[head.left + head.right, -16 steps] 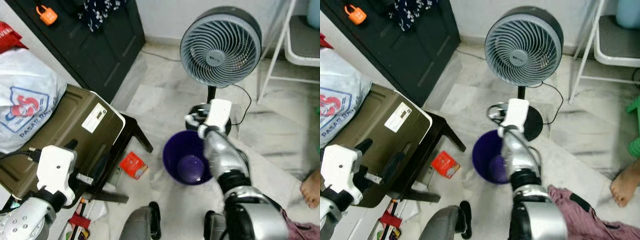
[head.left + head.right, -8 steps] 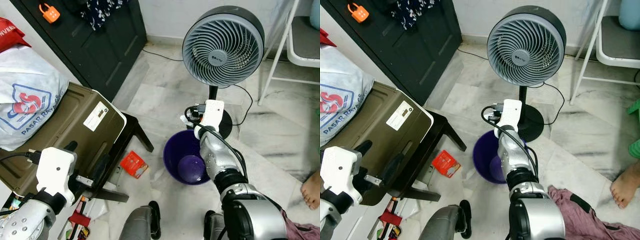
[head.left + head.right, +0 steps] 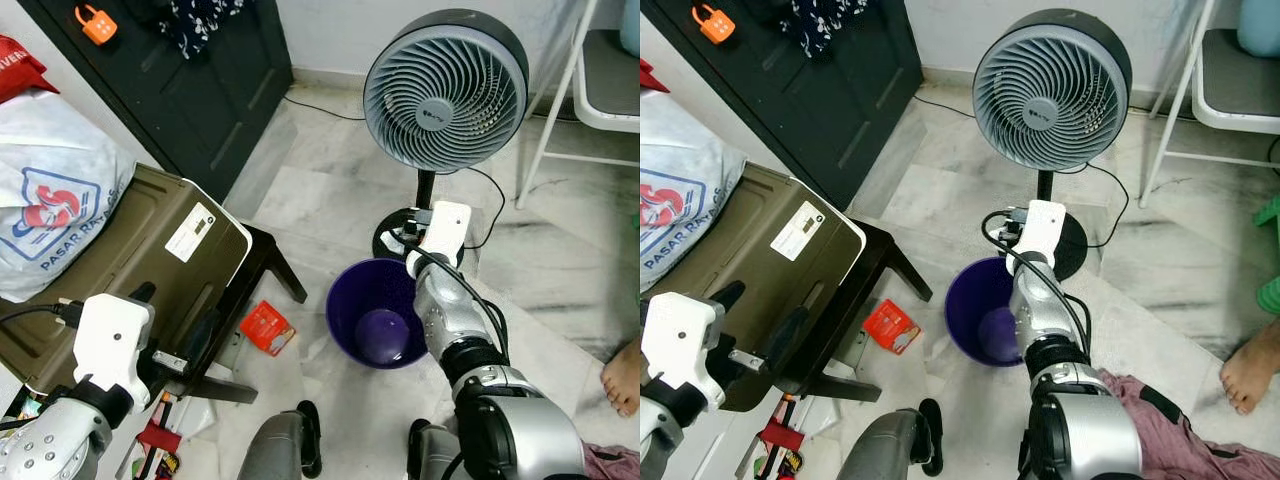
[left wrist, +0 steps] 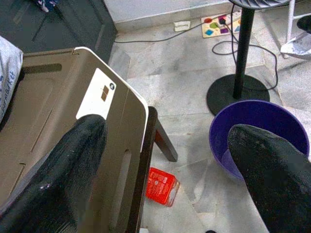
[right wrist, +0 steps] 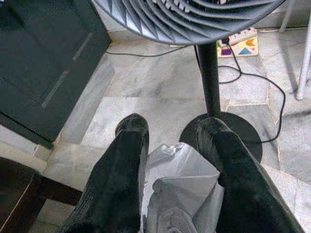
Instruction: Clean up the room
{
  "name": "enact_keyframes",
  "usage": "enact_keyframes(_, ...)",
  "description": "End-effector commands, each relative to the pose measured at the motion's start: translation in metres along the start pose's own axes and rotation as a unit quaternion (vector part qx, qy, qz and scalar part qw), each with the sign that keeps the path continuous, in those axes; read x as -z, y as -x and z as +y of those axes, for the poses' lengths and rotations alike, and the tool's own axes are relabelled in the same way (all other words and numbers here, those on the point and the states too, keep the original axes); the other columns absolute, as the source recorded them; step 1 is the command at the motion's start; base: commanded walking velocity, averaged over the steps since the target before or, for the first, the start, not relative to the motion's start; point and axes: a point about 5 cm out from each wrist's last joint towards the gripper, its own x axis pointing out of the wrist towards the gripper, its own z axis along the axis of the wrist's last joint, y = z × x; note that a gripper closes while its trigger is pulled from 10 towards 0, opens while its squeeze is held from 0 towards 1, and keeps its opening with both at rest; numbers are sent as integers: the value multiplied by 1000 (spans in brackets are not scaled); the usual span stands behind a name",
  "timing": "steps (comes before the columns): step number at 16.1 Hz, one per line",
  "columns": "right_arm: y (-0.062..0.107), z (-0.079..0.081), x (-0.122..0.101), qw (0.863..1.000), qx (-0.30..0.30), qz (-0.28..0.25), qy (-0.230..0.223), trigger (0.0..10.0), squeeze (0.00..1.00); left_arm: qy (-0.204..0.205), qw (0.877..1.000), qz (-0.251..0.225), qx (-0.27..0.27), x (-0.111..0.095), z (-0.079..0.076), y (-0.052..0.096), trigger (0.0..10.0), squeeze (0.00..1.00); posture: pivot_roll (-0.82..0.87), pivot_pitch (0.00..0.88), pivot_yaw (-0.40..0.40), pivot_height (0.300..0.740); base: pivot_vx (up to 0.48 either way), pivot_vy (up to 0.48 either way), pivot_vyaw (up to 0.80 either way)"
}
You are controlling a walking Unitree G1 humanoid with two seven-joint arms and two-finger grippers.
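Barely moved over the last half second: right tool [image 5: 170, 170] still up over the far rim of the purple bin [image 3: 372, 318], close to the base of the grey standing fan [image 3: 443, 85]. Fingers [image 5: 119, 179] partly apart with a crumpled clear plastic wrapper [image 5: 182, 187] wedged between them (looks pinched rather than dropped, judging from the wrist view). So the rubbish not in the bin yet, probably lining up for the release, with a risk of the light plastic drifting past the rim onto the marble floor [image 3: 300, 190]. Left tool [image 4: 160, 184] parked high by the brown folding chair [image 3: 150, 270], black fingers spread wide, nothing held, same spot as before. Still plenty left for the cleanup afterwards: small red box [image 3: 267, 329] lying on the floor between chair leg and bin, well apart from either tool. Bare foot of a person [image 3: 622, 375] at the right edge, clear of the arm's path.
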Motion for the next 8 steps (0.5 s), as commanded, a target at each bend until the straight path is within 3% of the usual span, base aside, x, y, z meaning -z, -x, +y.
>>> enact_keyframes(1, 0, 8, 3, 1000, -10, 5, -4, 10000, 1000, -8, 1000, 10, -8, 1, 2, 3, 10000, 0, 286, 279, 214, 740, 0, 0, 0)
enact_keyframes(8, 1, 19, -2, 999, -27, -16, -13, 10000, 1000, -8, 1000, 10, -12, 2, 2, 3, 10000, 0, 286, 277, 216, 740, 0, 0, 0)
